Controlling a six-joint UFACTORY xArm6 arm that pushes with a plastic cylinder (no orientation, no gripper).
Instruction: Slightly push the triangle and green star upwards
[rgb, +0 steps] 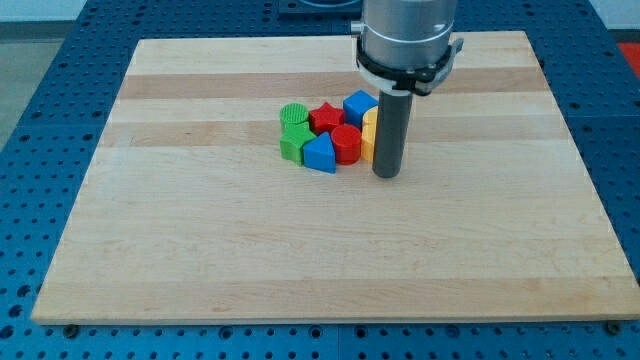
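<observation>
The blocks sit in one tight cluster a little above the middle of the wooden board (200, 250). The blue triangle (320, 153) lies at the bottom edge of the cluster. The green star (294, 143) touches it at about 10 o'clock, and a green cylinder (293, 115) stands right behind the star at 12 o'clock. So the way upwards for the star is closed by this cylinder. Above the triangle are a red star (325, 117) and a red cylinder (346, 143), also touching. A blue cube (359, 104) is at the cluster's upper right.

The rod stands at 3 o'clock from the cluster, and its tip (386, 176) rests on the board, close to the red cylinder. The rod covers most of a yellow block (369, 133), so I cannot tell its shape. The arm has no jaws, only the rod. The arm's grey body (405, 35) is cut off by the view's top. Blue perforated table (50, 60) surrounds the board.
</observation>
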